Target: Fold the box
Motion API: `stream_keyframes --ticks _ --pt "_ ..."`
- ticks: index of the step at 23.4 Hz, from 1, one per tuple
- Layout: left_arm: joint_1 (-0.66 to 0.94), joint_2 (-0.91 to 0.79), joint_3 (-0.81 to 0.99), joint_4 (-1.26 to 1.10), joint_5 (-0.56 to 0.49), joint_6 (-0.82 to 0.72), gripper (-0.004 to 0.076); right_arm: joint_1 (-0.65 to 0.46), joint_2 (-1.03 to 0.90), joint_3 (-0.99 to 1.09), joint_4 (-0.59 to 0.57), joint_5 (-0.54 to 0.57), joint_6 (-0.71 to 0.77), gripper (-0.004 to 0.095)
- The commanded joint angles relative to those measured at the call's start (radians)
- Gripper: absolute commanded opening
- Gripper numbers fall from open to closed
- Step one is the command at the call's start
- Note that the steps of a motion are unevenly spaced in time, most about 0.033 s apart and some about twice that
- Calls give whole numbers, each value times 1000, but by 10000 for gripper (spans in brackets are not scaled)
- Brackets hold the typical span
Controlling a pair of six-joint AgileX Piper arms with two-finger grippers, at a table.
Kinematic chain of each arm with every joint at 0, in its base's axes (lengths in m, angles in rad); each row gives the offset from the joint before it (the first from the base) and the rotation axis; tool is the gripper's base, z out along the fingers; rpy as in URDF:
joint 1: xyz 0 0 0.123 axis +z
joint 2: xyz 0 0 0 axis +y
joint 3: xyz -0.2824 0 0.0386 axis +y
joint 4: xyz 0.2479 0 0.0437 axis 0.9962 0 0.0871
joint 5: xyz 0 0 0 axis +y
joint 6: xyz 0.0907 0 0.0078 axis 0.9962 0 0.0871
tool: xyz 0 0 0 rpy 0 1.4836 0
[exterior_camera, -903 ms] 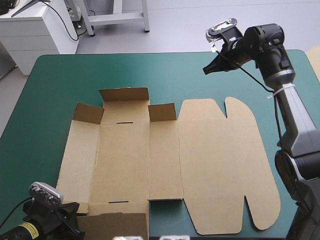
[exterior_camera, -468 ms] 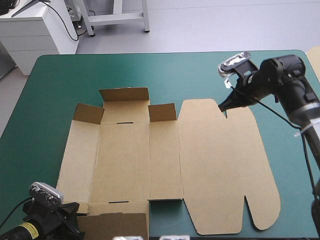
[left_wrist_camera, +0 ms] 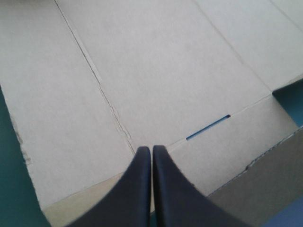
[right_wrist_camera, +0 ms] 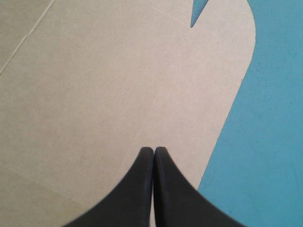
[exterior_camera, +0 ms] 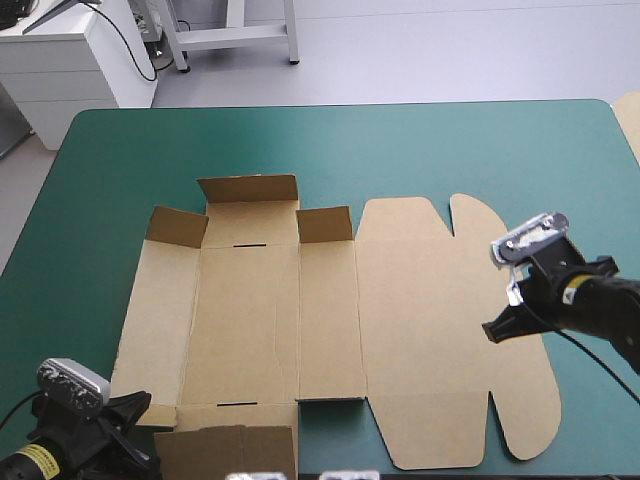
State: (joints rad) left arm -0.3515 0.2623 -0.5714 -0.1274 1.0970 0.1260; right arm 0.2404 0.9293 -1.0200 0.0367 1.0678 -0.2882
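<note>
Box (exterior_camera: 260, 320) is laid nearly flat at mid-frame, walls unraised: an early step, it is judged. Left gripper (exterior_camera: 140, 403), lower left, and right gripper (exterior_camera: 492, 334), over its right side, are pinched closed, empty. A panel edge must be gripped next.

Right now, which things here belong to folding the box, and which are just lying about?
Job: flat brown cardboard box; black-fingered left gripper; black-fingered right gripper.
Lying about: pale tan edge past the right side of the teal-green table, perhaps spare board.

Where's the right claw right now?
In the high view, the right claw is shut, over the flat lid panel of the box, near that panel's right edge.
</note>
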Motion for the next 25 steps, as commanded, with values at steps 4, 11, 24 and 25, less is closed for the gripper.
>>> stream_keyframes --ticks 4,11,24,25 --pt "2 100 -165 47 -43 2 -8 -7 -207 91 -3 -22 57 -15" --pt "2 332 -340 157 -20 2 -8 -7 -392 182 -1 -18 79 -15" --pt "3 830 -677 464 157 38 20 -7 -430 197 1 -23 78 -15" --pt "6 847 -692 466 155 40 20 -7 -430 197 1 -23 78 -15"
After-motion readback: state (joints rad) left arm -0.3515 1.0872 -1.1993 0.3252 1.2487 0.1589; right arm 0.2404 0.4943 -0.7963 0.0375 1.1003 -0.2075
